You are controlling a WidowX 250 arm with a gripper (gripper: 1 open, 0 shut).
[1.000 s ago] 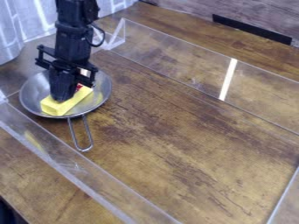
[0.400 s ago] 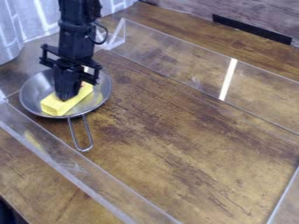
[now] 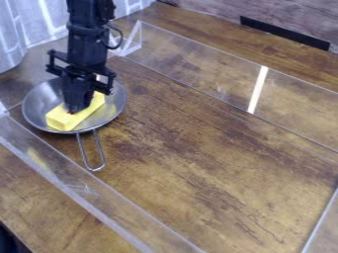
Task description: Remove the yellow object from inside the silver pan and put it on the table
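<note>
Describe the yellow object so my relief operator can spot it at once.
Look to the far left of the brown wooden table, where a round silver pan sits with its wire handle pointing toward the camera. The yellow object lies inside it under the black end effector: the only yellow block there.

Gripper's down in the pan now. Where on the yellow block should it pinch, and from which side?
Grip the yellow block across its narrow width near the middle, coming straight down from above. It lies flat in the pan, whose rim blocks side approaches. The gripper already points down there.
</note>
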